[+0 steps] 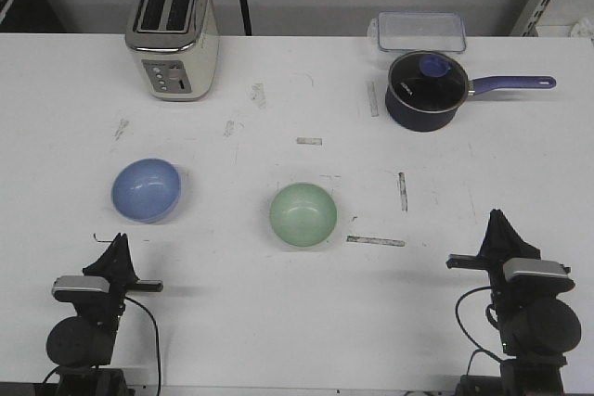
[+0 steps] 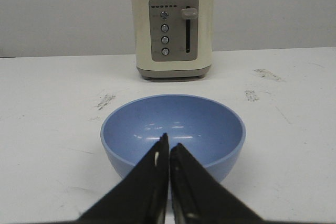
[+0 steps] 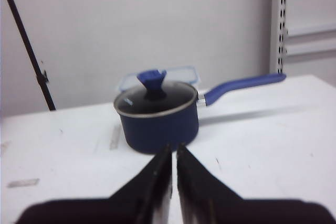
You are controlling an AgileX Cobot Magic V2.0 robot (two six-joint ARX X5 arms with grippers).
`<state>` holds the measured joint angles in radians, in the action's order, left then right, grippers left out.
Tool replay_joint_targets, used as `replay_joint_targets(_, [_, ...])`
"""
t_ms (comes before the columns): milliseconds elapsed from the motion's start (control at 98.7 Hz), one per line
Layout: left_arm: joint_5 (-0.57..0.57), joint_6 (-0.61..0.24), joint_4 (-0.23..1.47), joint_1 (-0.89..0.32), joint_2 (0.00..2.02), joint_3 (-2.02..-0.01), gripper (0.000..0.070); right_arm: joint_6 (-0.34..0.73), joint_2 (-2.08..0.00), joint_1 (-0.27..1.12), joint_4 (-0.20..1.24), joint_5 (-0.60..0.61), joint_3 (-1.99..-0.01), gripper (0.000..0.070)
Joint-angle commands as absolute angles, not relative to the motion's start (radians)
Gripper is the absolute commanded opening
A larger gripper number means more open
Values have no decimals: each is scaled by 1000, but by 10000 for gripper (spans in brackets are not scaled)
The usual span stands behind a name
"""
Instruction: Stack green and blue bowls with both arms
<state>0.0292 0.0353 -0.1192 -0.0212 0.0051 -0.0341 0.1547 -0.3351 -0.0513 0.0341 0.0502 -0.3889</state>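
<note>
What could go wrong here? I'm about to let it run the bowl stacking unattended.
The left end effector is shut and aimed at the glossy periwinkle-blue round bowl; advancing without opening would likely shove it. The pale mint-green glossy bowl sits apart from both arms, and the right end effector faces the dark navy lidded saucepan instead.

White table [image 1: 278,322]: bowls [image 1: 146,188], toaster [image 1: 173,34], saucepan [image 1: 425,90], container [image 1: 420,31]

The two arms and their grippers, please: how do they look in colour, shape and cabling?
Both arms are black and jointed, each with a grey-silver wrist block and a round black motor housing. The left gripper and right gripper end in pointed, wedge-shaped black fingers. Loose black cables loop beside each base. No markings are legible.
</note>
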Motion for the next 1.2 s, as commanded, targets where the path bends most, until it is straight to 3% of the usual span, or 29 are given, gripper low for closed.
replay_joint_targets(0, [30,40,-132,-22,3,-12,1,164,-308,-49,23,57,-392,8])
replay_joint_targets(831, [73,31,-130,-21,4,-12,1,160,-228,-49,22,53,-392,8])
replay_joint_targets(1104, [57,-27,-138,-21,5,-12,1,160,-228,-49,22,53,-392,7])
replay_joint_targets(1185, [57,-88,-139,-21,5,-12,1,160,-228,-49,22,53,-392,7])
